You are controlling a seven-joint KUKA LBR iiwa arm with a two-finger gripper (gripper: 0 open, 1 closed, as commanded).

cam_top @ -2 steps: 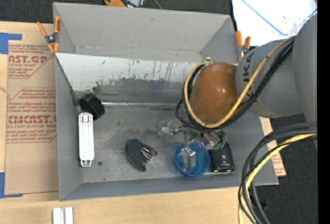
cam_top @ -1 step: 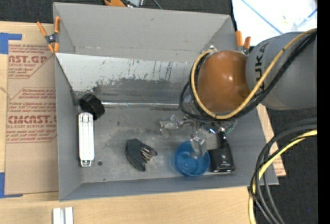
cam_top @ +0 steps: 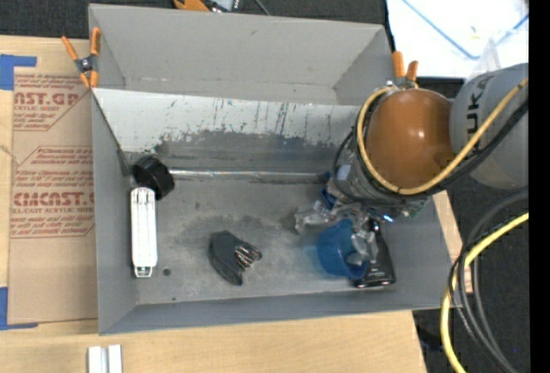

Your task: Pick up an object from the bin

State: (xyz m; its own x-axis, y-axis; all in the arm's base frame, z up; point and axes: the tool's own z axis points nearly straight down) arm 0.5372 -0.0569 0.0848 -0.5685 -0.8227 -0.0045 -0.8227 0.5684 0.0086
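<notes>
Poised in the near-right corner of the bin [cam_top: 258, 53] with gripper [cam_top: 350, 235] directly over a rounded blue object [cam_top: 331, 258], its bulk slightly leftward; released or clenched, cannot tell.

The arm [cam_top: 497, 126] was extended in from the right edge of the frame; its wrist, capped by an orange cover [cam_top: 409, 137], was turned downward, and the gripper [cam_top: 357, 235] was held low at lower right.
</notes>
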